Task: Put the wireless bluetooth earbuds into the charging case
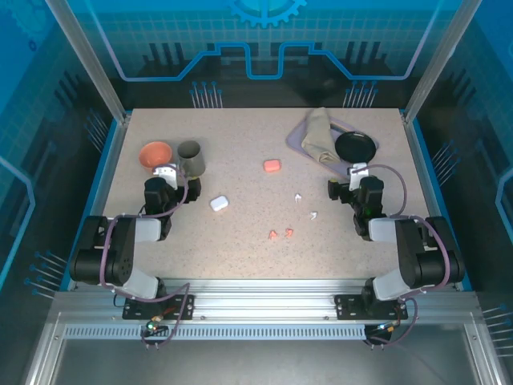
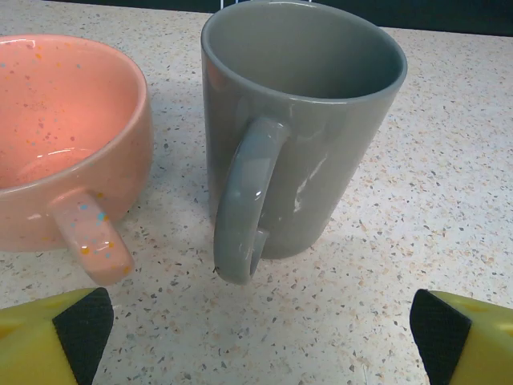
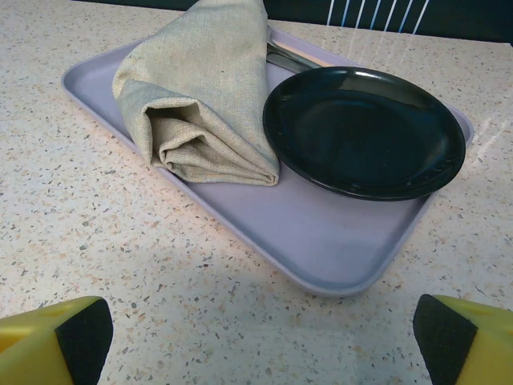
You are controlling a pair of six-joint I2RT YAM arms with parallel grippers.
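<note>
Two white earbuds [image 1: 298, 196] and two salmon-pink earbuds [image 1: 273, 234], all tiny stemmed things, lie loose on the speckled, stone-look table [image 1: 240, 132]. The white pair sits right of centre, a little apart; the pink pair lies side by side, nearer the arms. None is in a case. The white case [image 1: 219, 203], a smooth rounded pebble, rests left of centre near the left arm. The salmon case [image 1: 272, 165], of the same soft shape, lies farther back, around the middle.

The left gripper [image 2: 256, 337] hangs released, its yellow fingers with black pads spread wide and nothing between them. It faces a glossy cylindrical grey mug [image 2: 321, 160] and, just beside that, a squat salmon cup [image 2: 72, 136] flecked with colour. The right gripper [image 3: 260, 337] is likewise wide apart and empty, before a lilac tray [image 3: 337, 241] with rounded corners. On the tray are a folded coarse beige cloth [image 3: 200, 96] and a shiny round black plate [image 3: 365, 132].
</note>
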